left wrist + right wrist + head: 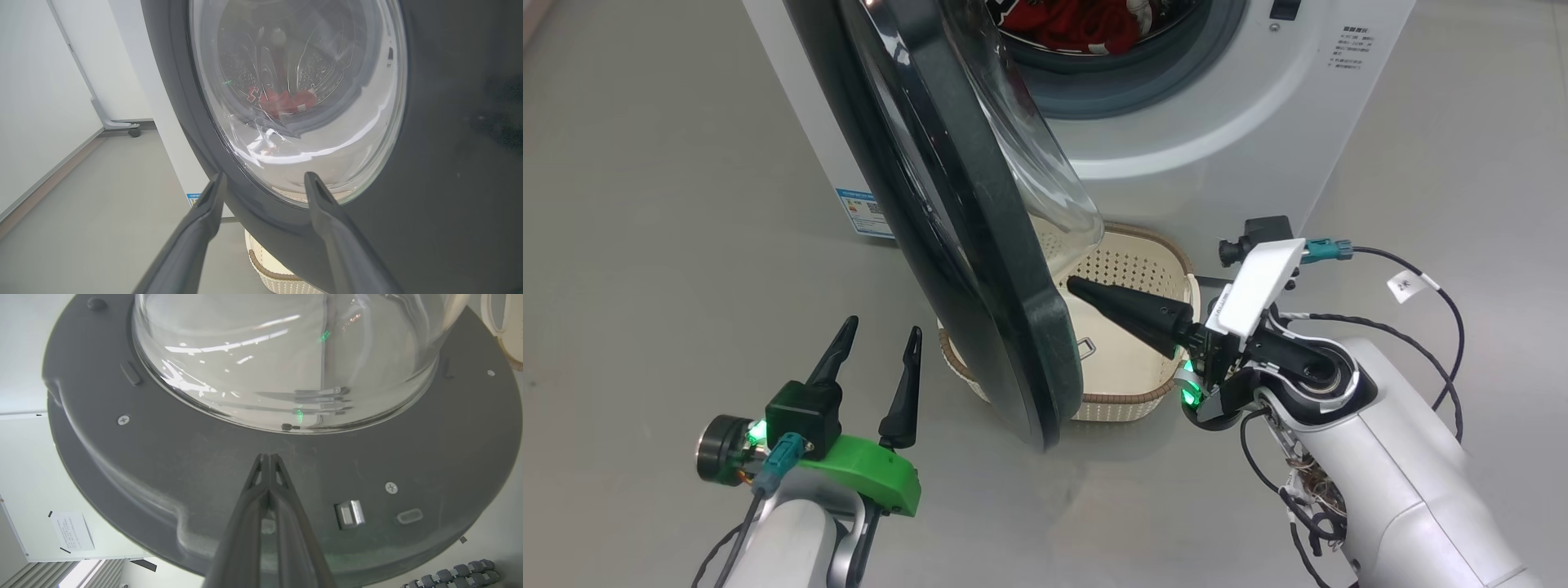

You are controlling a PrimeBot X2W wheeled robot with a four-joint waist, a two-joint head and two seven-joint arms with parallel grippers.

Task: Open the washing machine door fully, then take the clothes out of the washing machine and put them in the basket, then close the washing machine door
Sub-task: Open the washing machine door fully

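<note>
door: washing machine door part open, seen edge-on in head view, running 11 to 6 o'clock; hinged, stiff, likely weighty; glossy ring looks slippery, glass bowl is no place to press
take hold: judged best to push on the black plastic inner side or hook the rim edge
right tool: right tool at 4 o'clock, fingers pressed together, empty; tips at the door's inner side just below the bowl, contact unclear
left tool: left tool at 7 o'clock, fingers spread, empty; near the door's outer face, apart from it
clothes: red clothes in the drum, 12 o'clock; soft, light, limp, pinch a fold
basket: basket on the floor by the washing machine front, partly under the door
in the way: door blocks the opening from the left; its lower edge hangs over the basket
</note>
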